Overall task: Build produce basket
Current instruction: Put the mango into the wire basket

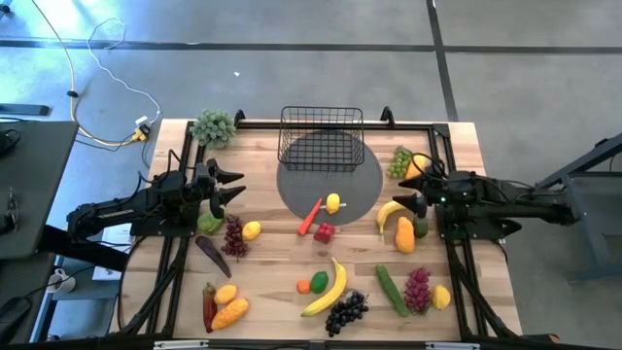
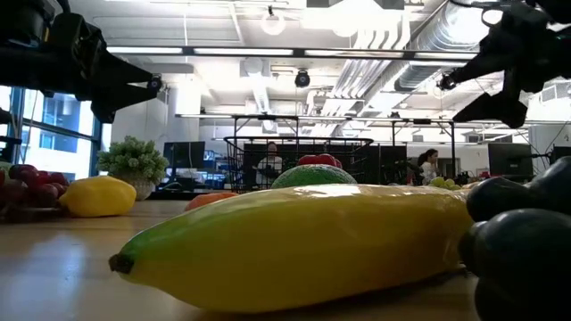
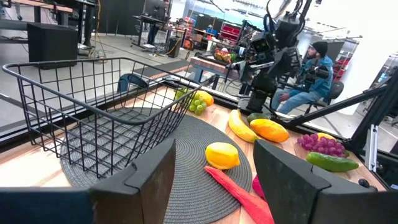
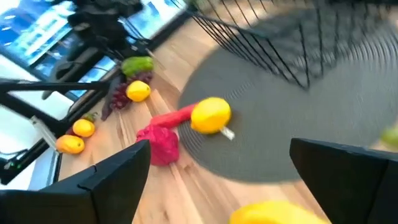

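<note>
Both grippers are empty. The right gripper hangs with its jaws spread wide, near the table's right edge about midway along it, just above a banana and an orange mango-like fruit; its wrist view looks past the fingers at a lemon, a red chilli-like pepper and a crimson berry-like piece. The left gripper is parted about halfway and holds nothing, poised near the left edge over a green fruit and a bunch of dark red grapes.

Between the arms, toward the far edge, the black wire basket sits on the far part of a round grey mat. Seen from above and from the left wrist, no produce shows inside it, so by these pictures the filling has not begun. The lemon and the red pepper lie at the mat's near rim, closest to the basket.

Everything else is spread over the wood: green grapes by the far right corner; a cucumber, purple grapes, black grapes and a long banana along the near edge; more yellow and orange pieces toward the near left corner. A pale leafy bunch stands at the far left corner. Nearly the whole job looks left to do.
</note>
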Controlling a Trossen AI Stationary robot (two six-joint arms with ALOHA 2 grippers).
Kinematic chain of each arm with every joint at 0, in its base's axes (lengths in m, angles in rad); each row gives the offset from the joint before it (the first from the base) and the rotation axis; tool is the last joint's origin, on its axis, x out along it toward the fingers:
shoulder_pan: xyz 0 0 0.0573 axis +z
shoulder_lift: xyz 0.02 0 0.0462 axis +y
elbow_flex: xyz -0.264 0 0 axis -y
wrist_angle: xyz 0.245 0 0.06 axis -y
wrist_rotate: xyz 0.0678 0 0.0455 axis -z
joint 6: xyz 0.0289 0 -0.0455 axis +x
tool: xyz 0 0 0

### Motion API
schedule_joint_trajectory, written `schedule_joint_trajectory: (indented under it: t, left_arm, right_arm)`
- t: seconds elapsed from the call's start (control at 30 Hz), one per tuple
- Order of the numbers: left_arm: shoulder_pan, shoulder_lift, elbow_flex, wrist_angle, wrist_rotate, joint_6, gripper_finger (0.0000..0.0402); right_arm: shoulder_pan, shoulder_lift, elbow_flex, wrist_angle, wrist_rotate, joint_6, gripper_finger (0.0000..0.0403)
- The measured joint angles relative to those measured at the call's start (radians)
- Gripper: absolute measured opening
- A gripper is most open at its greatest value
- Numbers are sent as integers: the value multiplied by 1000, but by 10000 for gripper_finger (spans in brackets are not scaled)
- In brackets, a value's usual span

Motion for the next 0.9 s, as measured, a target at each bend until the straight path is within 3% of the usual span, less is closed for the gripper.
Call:
schedule_joint_trajectory:
  t: [0.27,0.5,0.9]
  left_arm:
    - [0,0,0,0,0,0,206]
    - [0,0,0,0,0,0,206]
    - [0,0,0,0,0,0,206]
  right_arm:
    - [1,260,218,-274,-72,305,399]
    - [52,464,410,-456,-48,472,400]
    - [294,629,427,-506,29,990,400]
